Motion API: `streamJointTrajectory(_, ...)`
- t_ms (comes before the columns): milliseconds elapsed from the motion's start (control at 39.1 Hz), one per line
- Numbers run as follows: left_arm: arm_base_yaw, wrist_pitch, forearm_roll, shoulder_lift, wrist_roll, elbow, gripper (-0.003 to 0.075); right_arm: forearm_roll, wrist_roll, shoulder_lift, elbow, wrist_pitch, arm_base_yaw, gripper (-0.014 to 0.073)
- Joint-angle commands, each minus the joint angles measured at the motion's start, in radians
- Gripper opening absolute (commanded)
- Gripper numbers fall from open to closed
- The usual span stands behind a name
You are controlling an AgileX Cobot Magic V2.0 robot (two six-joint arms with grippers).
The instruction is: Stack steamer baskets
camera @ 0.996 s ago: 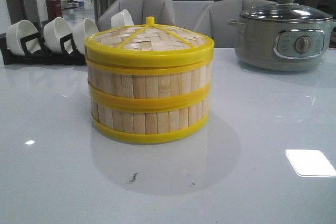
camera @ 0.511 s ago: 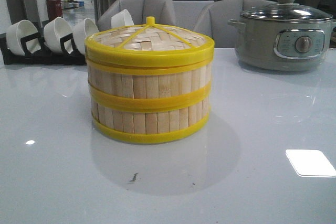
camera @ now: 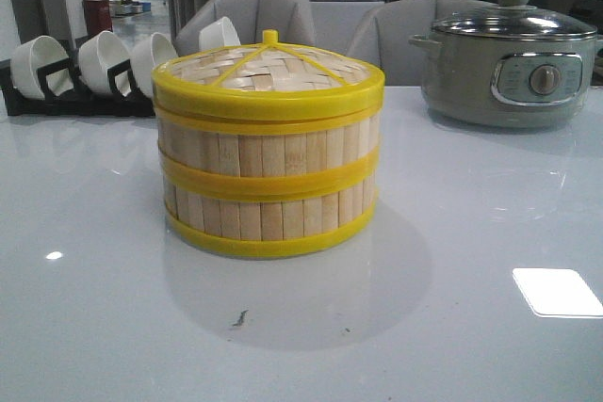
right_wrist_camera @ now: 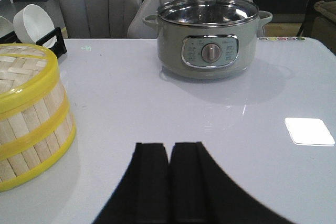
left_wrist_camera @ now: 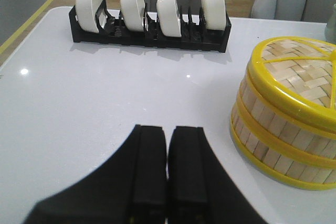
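Note:
Two steamer baskets stand stacked in the middle of the white table: the upper basket [camera: 268,148] sits on the lower basket [camera: 268,216]. A woven bamboo lid [camera: 268,72] with a yellow rim and knob covers the top. The stack also shows in the left wrist view [left_wrist_camera: 286,124] and in the right wrist view [right_wrist_camera: 29,124]. My left gripper [left_wrist_camera: 167,129] is shut and empty, above the table to the left of the stack. My right gripper [right_wrist_camera: 169,146] is shut and empty, above the table to the right of the stack. Neither gripper shows in the front view.
A black rack [camera: 66,96] with several white bowls [camera: 102,58] stands at the back left, also in the left wrist view [left_wrist_camera: 149,27]. A grey electric pot [camera: 513,58] with a glass lid stands at the back right, also in the right wrist view [right_wrist_camera: 210,43]. Grey chairs stand behind the table.

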Motion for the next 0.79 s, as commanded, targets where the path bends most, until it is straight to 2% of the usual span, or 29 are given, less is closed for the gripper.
streamJointTrajectory(0,0.002,-0.077,-0.003,0.004,-0.012,-0.028,0.0086,-0.012,-0.005,0.006,-0.030,-0.091,-0.006,0.0051)
streamJointTrajectory(536,0.002,-0.077,0.047,0.000,-0.012,-0.028,0.0086,-0.012,-0.005,0.006,-0.030,-0.091,-0.006,0.0051)
streamJointTrajectory(766,0.002,-0.138,0.050,-0.107,-0.012,-0.001,0.0086,-0.012,-0.005,0.006,-0.030,-0.091,-0.006,0.0051)
